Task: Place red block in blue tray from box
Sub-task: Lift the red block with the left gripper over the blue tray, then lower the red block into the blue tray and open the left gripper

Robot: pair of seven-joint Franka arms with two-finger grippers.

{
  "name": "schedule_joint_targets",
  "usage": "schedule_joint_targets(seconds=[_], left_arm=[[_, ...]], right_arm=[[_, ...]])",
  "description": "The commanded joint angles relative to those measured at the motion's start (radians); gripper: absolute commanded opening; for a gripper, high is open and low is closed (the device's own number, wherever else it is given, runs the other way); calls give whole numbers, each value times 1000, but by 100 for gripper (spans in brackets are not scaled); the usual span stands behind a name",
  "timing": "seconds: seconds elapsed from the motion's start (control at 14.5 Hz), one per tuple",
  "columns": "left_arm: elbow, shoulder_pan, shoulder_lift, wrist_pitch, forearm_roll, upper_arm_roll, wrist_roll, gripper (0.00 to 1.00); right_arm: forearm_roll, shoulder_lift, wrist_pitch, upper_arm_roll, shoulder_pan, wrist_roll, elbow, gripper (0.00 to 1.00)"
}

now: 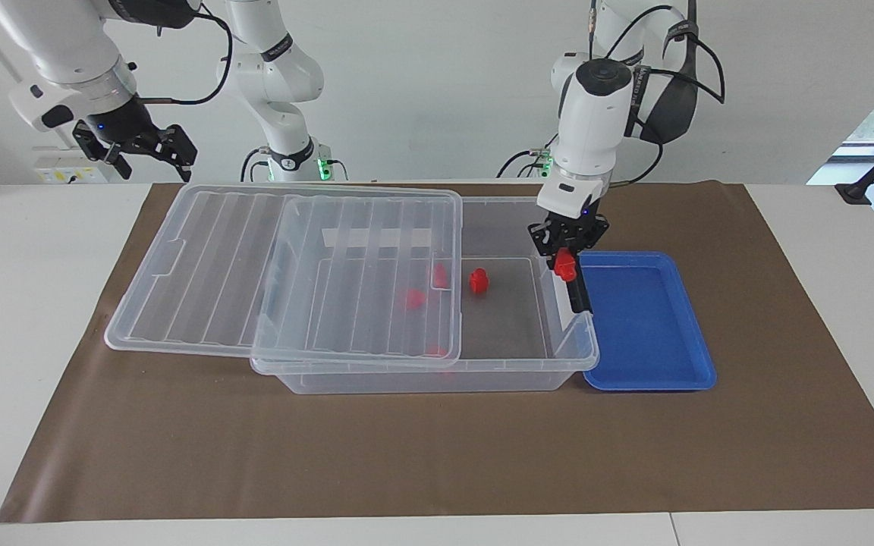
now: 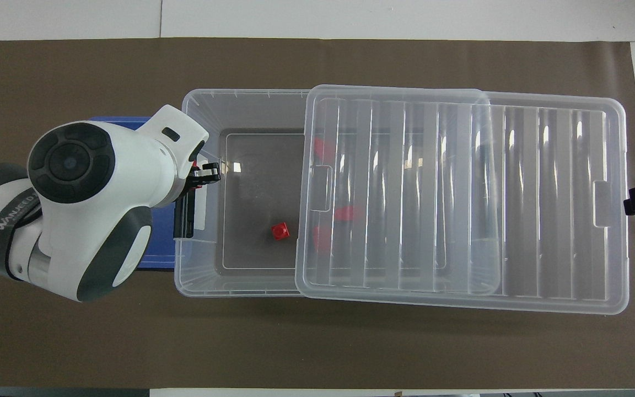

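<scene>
I've got the L gripper clamped on the red block, center-right of frame over the box end wall to clear it toward the blue tray; R gripper waits wide open, upper left.
</scene>
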State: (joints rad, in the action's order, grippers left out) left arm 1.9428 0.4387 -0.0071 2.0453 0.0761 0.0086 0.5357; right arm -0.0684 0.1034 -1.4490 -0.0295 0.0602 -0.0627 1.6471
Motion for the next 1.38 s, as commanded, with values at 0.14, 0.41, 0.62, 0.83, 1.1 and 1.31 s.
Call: schedule_joint_targets(seconds=[0.14,0.41,0.62,0.83,1.1,1.31], left_arm=[[68,-172,-25,42,-95,-1,-307,0],[155,-247,-10,166,-95,1,-367,0],[191,-279,33,228,-95,1,-404,0],[206,-302,100,320,-95,1,-447,0],[209,-339,177,384,-95,1,-505,0],[208,-339,240,456,-93,2,-510,0]], right_arm=[[10,9,-149,0,79,-72,72,31],[10,10,-325,0,124,-198,221,0],[10,-36,-393,0,183,-298,246,0],[12,-86,-430,0,214,-301,252,0],[12,-100,-485,0,216,-306,290,0],[12,-88,-545,0,213,-301,350,0]])
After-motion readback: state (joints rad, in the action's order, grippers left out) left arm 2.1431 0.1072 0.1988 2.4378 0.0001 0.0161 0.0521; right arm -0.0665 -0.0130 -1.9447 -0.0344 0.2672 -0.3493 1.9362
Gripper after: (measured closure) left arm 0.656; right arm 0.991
